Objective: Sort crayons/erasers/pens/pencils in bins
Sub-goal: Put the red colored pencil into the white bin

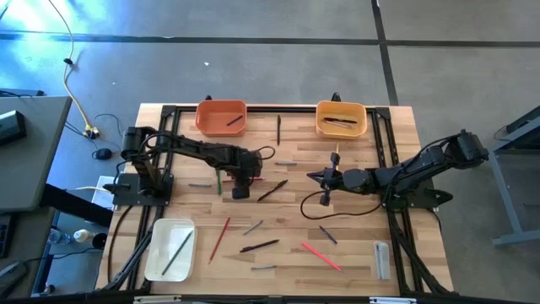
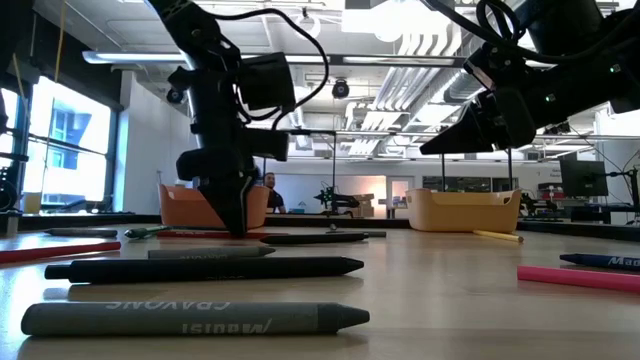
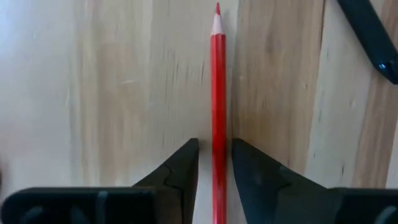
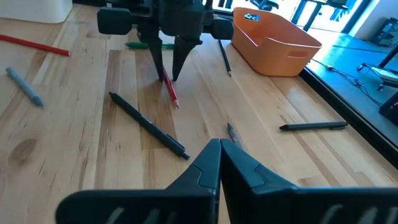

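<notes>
A red pencil [image 3: 217,81] lies flat on the wooden table near its middle. My left gripper [image 3: 215,152] points straight down over it and is open by a narrow gap. One finger stands on each side of the pencil's shaft [image 4: 172,96], with a thin strip of wood showing on both sides. My right gripper [image 4: 219,155] is shut and hovers above the table to the right of the left one [image 1: 319,179]. The orange bin [image 1: 221,118] and the yellow-orange bin [image 1: 341,118] stand at the far edge, the first with one short dark stick inside, the second with a dark pen and a lighter stick. The white bin [image 1: 169,249] sits near left and holds one grey stick.
Loose sticks lie around: a black pen [image 4: 149,124] right of the red pencil, a green pencil [image 1: 218,181], grey crayons [image 2: 190,318], another red pencil [image 1: 219,238], a pink one [image 1: 321,256], a black pen [image 1: 259,246]. A clear-grey block [image 1: 381,257] sits near right.
</notes>
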